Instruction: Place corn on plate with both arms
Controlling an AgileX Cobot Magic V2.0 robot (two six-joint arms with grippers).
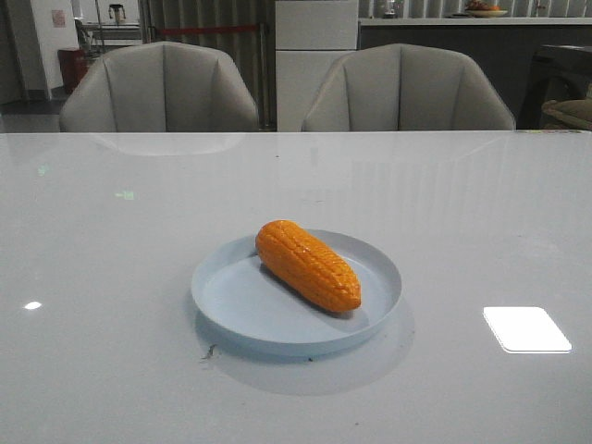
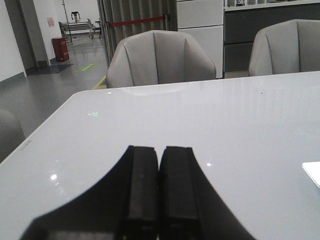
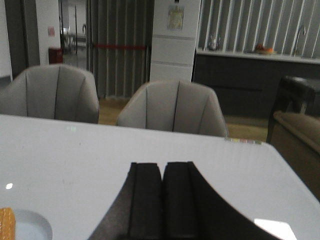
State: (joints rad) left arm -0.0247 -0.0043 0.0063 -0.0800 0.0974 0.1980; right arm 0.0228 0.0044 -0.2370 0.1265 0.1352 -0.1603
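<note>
The corn (image 1: pixel 308 265) lies diagonally inside the plate (image 1: pixel 242 305), which sits near the middle of the white tabletop (image 1: pixel 111 277). The left gripper (image 2: pixel 159 155) hangs above bare tabletop, its jaws pressed together and holding nothing. The right gripper (image 3: pixel 162 172) likewise has its jaws closed and empty, well apart from the plate.

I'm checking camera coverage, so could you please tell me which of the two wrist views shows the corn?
The right wrist view: a sliver of the corn on the plate shows at its edge. The left wrist view shows only bare table and chairs.
</note>
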